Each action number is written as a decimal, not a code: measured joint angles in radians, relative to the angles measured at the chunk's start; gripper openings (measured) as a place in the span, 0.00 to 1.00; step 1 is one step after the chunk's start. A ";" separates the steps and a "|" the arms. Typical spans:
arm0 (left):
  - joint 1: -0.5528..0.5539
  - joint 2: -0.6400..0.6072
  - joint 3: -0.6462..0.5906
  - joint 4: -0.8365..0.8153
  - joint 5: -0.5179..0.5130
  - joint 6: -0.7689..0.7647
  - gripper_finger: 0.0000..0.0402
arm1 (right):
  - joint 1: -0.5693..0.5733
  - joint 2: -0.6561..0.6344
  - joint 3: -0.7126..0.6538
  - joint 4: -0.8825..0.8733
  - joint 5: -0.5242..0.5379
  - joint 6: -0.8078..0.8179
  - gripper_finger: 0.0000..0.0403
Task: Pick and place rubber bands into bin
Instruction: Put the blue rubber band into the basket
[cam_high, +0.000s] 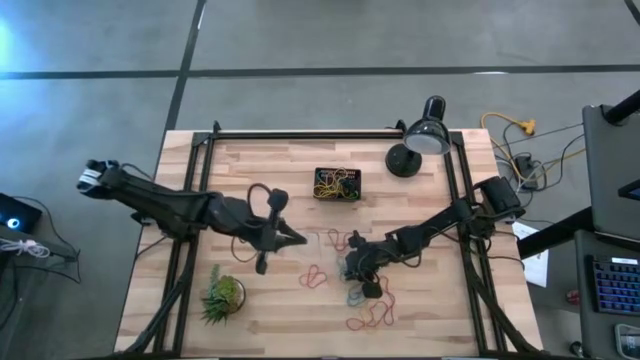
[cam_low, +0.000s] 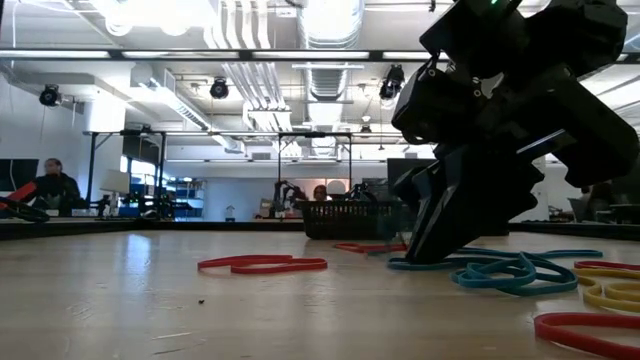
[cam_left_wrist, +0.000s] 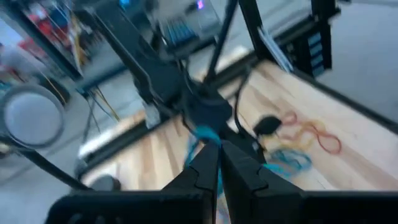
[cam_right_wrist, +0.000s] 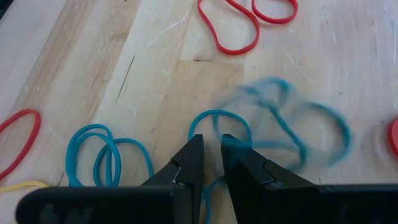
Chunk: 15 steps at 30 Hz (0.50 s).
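Observation:
Loose rubber bands lie flat on the wooden table: red ones (cam_high: 316, 275), blue ones (cam_high: 355, 295) and a red-orange cluster (cam_high: 375, 316). The black bin (cam_high: 317, 184) stands at the far middle with several bands inside. My right gripper (cam_high: 350, 266) is down on the table among the blue bands (cam_right_wrist: 102, 155), part open around one. Beside it another blue band (cam_right_wrist: 292, 124) shows blurred. My left gripper (cam_high: 300, 238) hangs above the table left of them, shut, with a blue band at its tips. My left gripper pinches a strip of blue rubber band (cam_left_wrist: 207, 134) between its two shut fingers, and the strip sticks out past the tips. The fingers point nearly level toward the table's right. The band is lifted off the table; where its other end goes I cannot tell. My right gripper has one strand of a blue band (cam_right_wrist: 214, 127) between its two parted fingers, the loop lying just ahead of the tips. The fingers slant down from the table's right side, tips at the tabletop (cam_low: 420, 255). The band's loop rests on the wood.
A black desk lamp (cam_high: 420, 140) stands at the far right and a spiky green plant (cam_high: 222, 296) at the near left. Black rails (cam_high: 190, 200) run along both table sides. Bare wood lies between the bin and the grippers. People sit far off in the room (cam_low: 55, 185).

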 joint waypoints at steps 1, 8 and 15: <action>0.000 -0.009 -0.008 0.015 0.000 0.004 0.00 | 0.000 0.000 0.000 0.000 0.001 0.000 0.14; 0.009 0.001 -0.048 0.067 -0.025 0.020 0.00 | 0.000 0.000 -0.001 0.002 0.001 0.000 0.14; 0.077 0.093 -0.123 0.232 -0.135 0.095 0.00 | 0.000 0.000 -0.001 0.004 0.001 0.000 0.14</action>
